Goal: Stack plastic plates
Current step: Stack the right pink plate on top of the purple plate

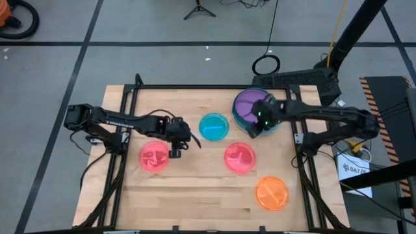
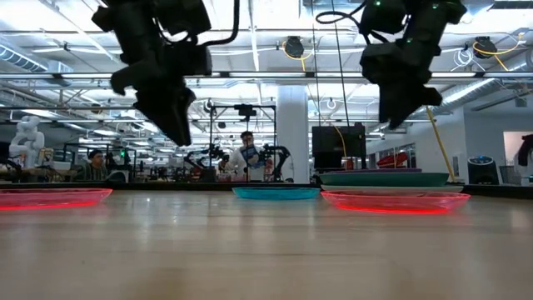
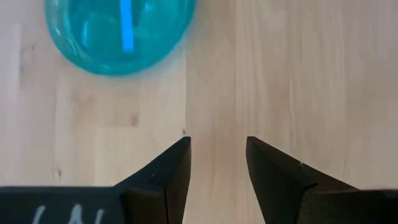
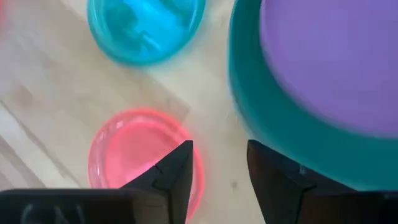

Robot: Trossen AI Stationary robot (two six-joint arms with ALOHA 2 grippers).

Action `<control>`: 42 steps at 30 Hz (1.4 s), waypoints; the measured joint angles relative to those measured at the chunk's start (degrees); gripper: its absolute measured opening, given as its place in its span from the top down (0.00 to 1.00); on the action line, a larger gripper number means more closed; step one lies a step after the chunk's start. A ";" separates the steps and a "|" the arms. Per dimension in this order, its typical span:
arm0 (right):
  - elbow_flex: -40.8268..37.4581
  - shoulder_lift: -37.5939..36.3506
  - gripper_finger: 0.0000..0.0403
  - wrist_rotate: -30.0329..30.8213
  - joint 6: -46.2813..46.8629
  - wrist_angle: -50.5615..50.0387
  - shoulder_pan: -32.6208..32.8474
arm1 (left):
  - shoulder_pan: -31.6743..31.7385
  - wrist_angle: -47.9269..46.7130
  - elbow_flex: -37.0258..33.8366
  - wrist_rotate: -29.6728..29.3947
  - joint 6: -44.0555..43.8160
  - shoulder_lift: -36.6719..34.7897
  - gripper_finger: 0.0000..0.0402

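Note:
A stack of large plates with a purple plate on top (image 1: pixel 250 104) over a dark green one (image 4: pixel 273 124) stands at the far right. A small cyan plate (image 1: pixel 214 127) lies at the centre, also in the left wrist view (image 3: pixel 118 31). Two pink-red plates (image 1: pixel 154 156) (image 1: pixel 240 157) and an orange plate (image 1: pixel 272 193) lie nearer. My left gripper (image 1: pixel 192 138) is open and empty, in the air between the left pink-red plate and the cyan plate. My right gripper (image 1: pixel 255 130) is open and empty, above the stack's near edge.
Bare wooden table (image 1: pixel 195 195) lies along the near side and at the far left. In the low view, people and equipment show in the room beyond the table (image 2: pixel 250 154).

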 joint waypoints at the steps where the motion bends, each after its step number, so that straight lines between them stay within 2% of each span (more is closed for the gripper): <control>1: -0.70 0.00 0.64 0.67 2.11 0.09 1.68 | -0.01 -0.80 0.00 -0.07 0.81 0.00 0.60; 5: -3.58 0.00 0.64 4.27 10.77 0.79 7.41 | 0.23 -0.70 0.00 -0.11 2.35 -0.01 0.60; 10: -7.47 0.37 0.64 5.22 18.95 3.30 12.93 | 0.86 -0.40 0.00 -0.21 2.03 -0.02 0.60; 18: -10.41 5.37 0.64 5.32 24.32 9.30 19.29 | 0.97 0.22 0.00 -0.24 3.06 -0.02 0.60; 27: -10.41 12.90 0.64 5.35 24.44 10.98 19.85 | 3.28 1.36 0.00 -0.55 9.91 -0.02 0.60; 38: -10.41 16.75 0.65 5.34 21.50 17.36 19.83 | 9.23 3.56 0.00 -1.34 7.12 -0.02 0.60; 42: -10.41 17.81 0.68 5.37 21.35 18.33 19.83 | 10.05 3.51 0.00 -1.34 7.06 -0.02 0.60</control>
